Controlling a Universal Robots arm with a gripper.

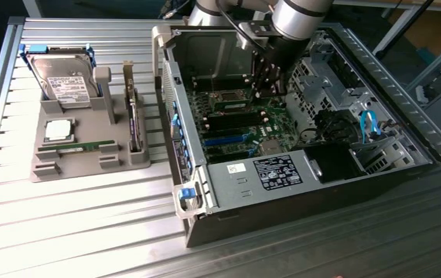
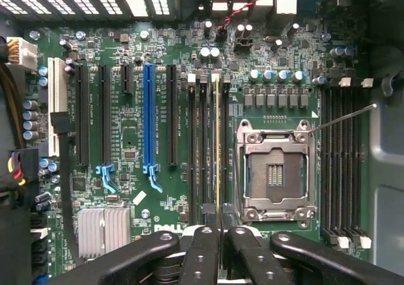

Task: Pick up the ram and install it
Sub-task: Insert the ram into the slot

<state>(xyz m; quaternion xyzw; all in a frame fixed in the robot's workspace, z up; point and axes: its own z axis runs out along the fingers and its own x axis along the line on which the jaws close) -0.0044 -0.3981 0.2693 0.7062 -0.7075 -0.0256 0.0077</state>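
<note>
My gripper (image 2: 219, 234) is shut on the ram (image 2: 218, 146). The wrist view shows the ram edge-on as a thin yellowish strip between two dark fingers (image 2: 203, 253). It runs along the bank of black memory slots (image 2: 192, 146) beside the open processor socket (image 2: 275, 171). Whether it touches a slot I cannot tell. In the exterior view the gripper (image 1: 266, 87) reaches down into the open computer case (image 1: 282, 174), over the green motherboard (image 1: 236, 124). Another green stick (image 1: 77, 148) lies in the grey holder (image 1: 88, 168) at the exterior view's left.
The holder also carries a silver hard drive (image 1: 65, 78) and a square processor chip (image 1: 59, 130). A second bank of memory slots (image 2: 341, 158) lies on the socket's other side. Long expansion slots, one blue (image 2: 148, 114), lie beside the ram slots. Case walls and cables surround the board.
</note>
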